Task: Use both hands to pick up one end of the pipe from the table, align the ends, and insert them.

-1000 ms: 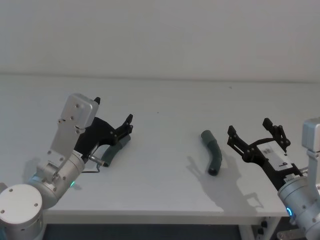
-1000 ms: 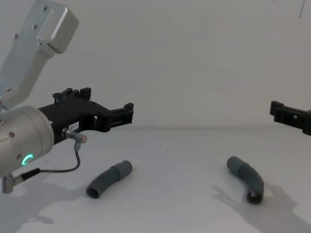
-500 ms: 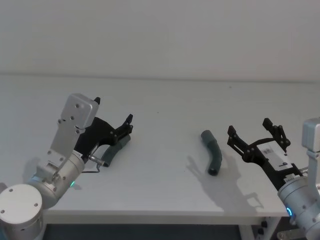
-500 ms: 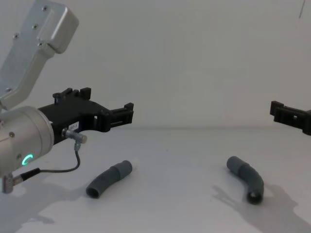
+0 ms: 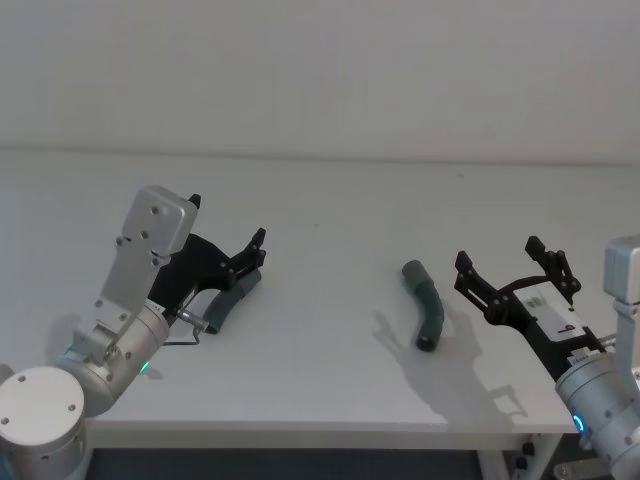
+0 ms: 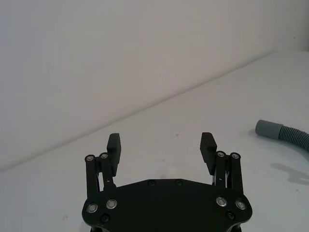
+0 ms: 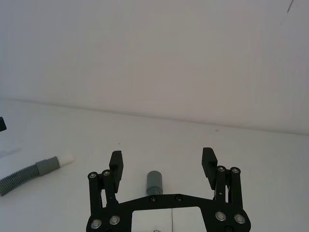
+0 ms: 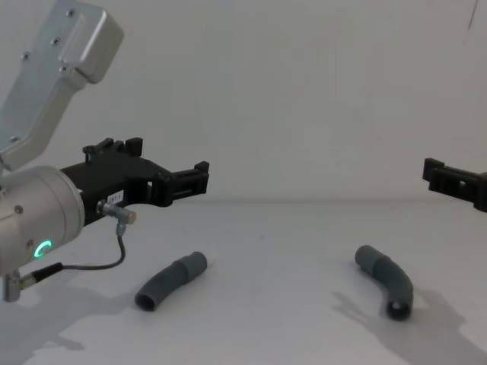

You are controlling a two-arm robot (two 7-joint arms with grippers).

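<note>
Your task is only beginning: nothing is being held yet. The right pipe piece (image 5: 425, 305) is lying curved on the white table (image 5: 330, 350), its open end (image 8: 397, 308) facing the robot. The left pipe piece (image 8: 171, 280) is lying well to its left, with the white tip (image 7: 65, 158) at the end nearer it. Your right gripper (image 5: 498, 255) is hovering just right of that right piece, fingers spread wide, gripping nothing. Your left gripper (image 6: 161, 145) is hovering far to its left, equally wide and empty. Grasping, lifting, aligning and inserting are all remaining. Small white labels (image 7: 171, 215) are showing on both gripper bodies, their print too small to read.
</note>
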